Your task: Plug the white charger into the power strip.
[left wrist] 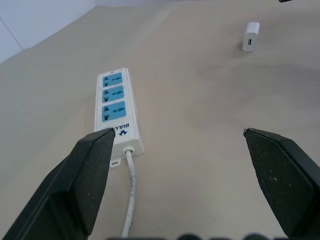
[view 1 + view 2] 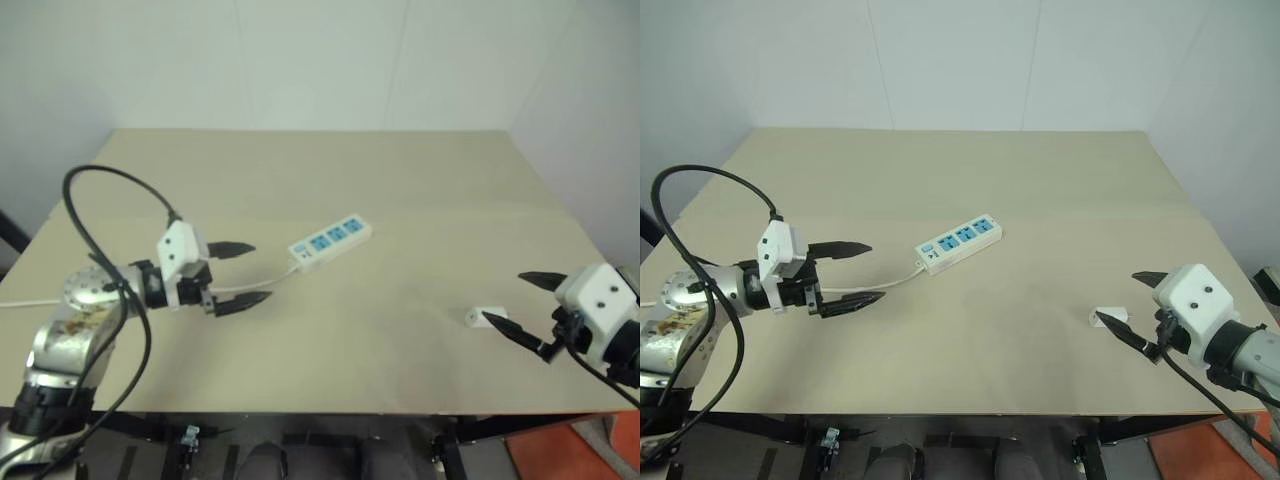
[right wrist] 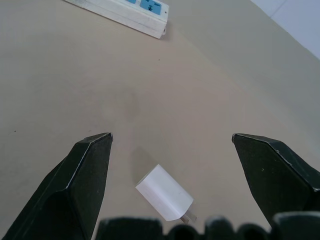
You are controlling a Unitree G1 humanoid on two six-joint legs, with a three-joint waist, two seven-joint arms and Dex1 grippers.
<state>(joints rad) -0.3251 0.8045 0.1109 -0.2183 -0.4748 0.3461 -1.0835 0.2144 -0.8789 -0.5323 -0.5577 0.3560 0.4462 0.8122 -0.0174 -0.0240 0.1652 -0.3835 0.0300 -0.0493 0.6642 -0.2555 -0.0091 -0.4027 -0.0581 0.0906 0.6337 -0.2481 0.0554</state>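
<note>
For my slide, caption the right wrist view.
Open right gripper hovers over the white charger lying on the table, with the power strip beyond.

You're looking at a beige table [image 2: 400, 190], matte top, running back to a plain white wall [image 2: 320, 60] with faint vertical panel seams. Light's even, soft shadows only. Below the table's near edge you see dark framing [image 2: 300, 440], and an orange-red patch [image 2: 570, 450] at the right front corner.
</note>
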